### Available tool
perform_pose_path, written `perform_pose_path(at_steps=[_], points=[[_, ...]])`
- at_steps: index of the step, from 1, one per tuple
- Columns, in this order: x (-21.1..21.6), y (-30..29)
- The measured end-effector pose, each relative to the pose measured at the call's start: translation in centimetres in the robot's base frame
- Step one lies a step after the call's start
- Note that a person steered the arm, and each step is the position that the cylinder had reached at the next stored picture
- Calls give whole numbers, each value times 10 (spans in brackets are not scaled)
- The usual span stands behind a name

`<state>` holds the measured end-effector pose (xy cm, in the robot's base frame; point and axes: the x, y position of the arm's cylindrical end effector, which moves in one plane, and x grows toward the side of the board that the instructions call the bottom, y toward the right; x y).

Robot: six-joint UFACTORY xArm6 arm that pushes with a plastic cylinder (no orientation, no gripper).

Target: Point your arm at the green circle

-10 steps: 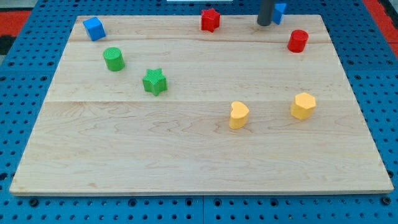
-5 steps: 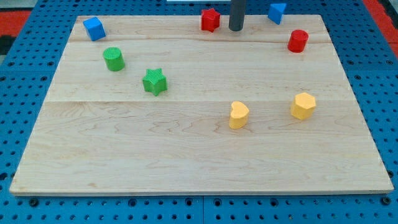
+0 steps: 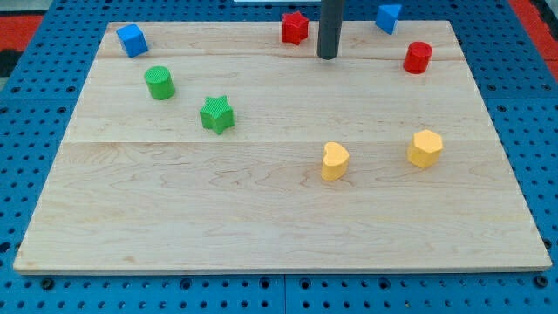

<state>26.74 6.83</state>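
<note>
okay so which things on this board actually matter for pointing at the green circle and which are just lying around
In the job: green circle; my tip, far to its right, near the red star.

Lying about: green star, blue cube, blue block, red cylinder, yellow heart, yellow hexagon.

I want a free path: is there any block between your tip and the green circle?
No. Between my tip and the green circle, the camera view shows only bare board.

The green circle [image 3: 159, 83] is a short, ribbed cylinder standing upright on its flat end, its round top face upward. It sits in the upper left of the frame on the pale wooden board [image 3: 261, 209], apart from the other blocks and untouched.
</note>
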Motion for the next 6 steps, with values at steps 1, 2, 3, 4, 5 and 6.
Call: perform_pose_path(at_steps=[1, 2, 3, 4, 5, 6], points=[[3, -11], [6, -38], [8, -81], [10, -123], [24, -164], [40, -207]])
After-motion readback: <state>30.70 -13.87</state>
